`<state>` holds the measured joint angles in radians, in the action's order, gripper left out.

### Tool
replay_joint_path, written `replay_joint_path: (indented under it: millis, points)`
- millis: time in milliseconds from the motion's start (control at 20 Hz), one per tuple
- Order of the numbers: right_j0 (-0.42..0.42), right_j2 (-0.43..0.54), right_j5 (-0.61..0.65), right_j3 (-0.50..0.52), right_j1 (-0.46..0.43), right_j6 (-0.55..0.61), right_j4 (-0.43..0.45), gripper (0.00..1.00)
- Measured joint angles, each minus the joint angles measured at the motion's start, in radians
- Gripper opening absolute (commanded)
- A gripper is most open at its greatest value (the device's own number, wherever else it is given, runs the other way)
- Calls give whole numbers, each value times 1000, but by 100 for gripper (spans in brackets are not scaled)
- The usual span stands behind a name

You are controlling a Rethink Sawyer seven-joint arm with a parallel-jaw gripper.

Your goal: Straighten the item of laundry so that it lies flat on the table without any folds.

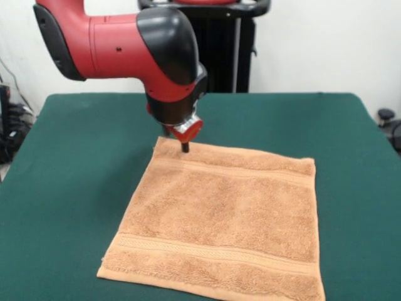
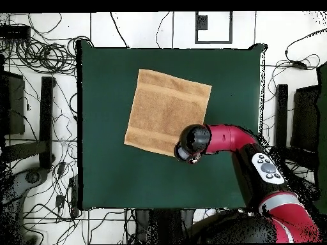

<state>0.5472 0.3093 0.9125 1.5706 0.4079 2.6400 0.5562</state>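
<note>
I see the towel (image 1: pixel 219 219) spread near flat mid table (image 1: pixel 75 157), gripper (image 1: pixel 185 148) at its far corner by the pedestal. Fingers are open. Looks soft, light, limp; I'd pinch a corner/hem, not the centre.

Open green felt all round the towel; the arm crowds one far corner.

The towel (image 1: pixel 222 216) lies spread flat on the table (image 1: pixel 69 188), low enough to pass over. Bare cloth runs wide to its left, right and far side in the front view. The only obstacle is the arm, reaching in from the far side, with the gripper (image 1: pixel 185 148) down at the towel's far-left corner.
</note>
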Motion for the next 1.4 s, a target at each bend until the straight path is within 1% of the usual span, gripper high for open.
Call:
replay_joint_path:
  millis: [300,750,1050,1200,1400]
  points:
    - [29,0,0,25,12,0,20,100]
    - [114,-1,0,75,40,0,105,100]
    - [138,-1,0,87,44,0,135,100]
    - [151,3,0,94,49,0,134,100]
    - [172,17,0,115,85,0,117,100]
